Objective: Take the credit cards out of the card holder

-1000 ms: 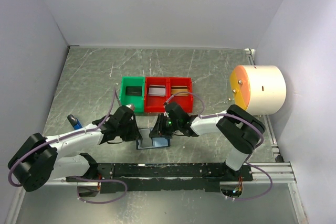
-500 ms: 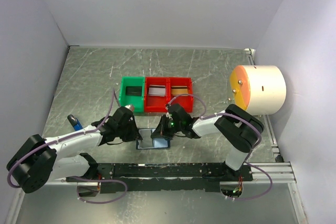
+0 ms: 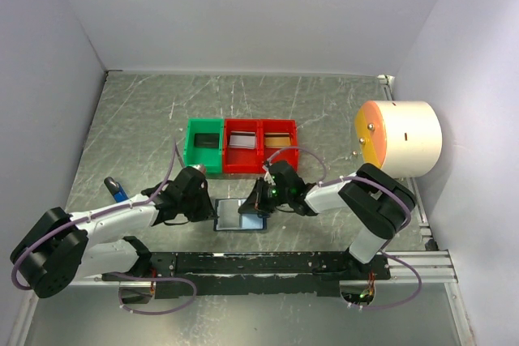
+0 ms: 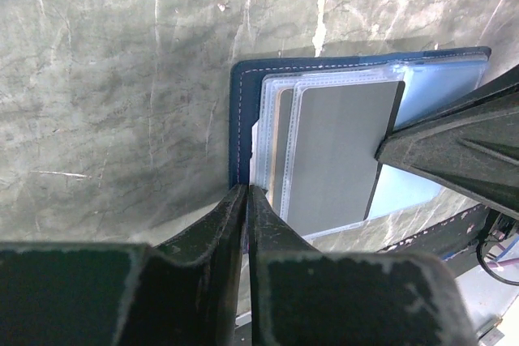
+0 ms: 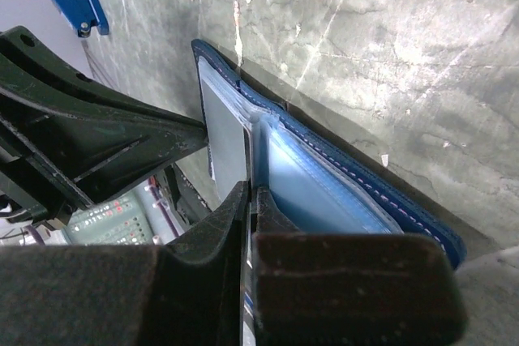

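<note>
Near the front edge of the grey marbled tabletop, the dark navy folding card holder lies open between the two grippers, its right part covered from above by the right gripper; that gripper's jaws are pressed together at the fold, against a silvery grey card in a clear sleeve; whether they pinch card or sleeve is hard to make out; a tan card edge peeks out beside the grey one. The left gripper has its jaws nearly together at the stitched navy edge; clamping or only pressing, I cannot tell. Beyond stand a green plastic bin holding a dark card and two joined red plastic bins with a pale card and a brown card; a white drum with an orange face sits at the right; a bright blue object with a black end lies left, any label on it too small to read.
</note>
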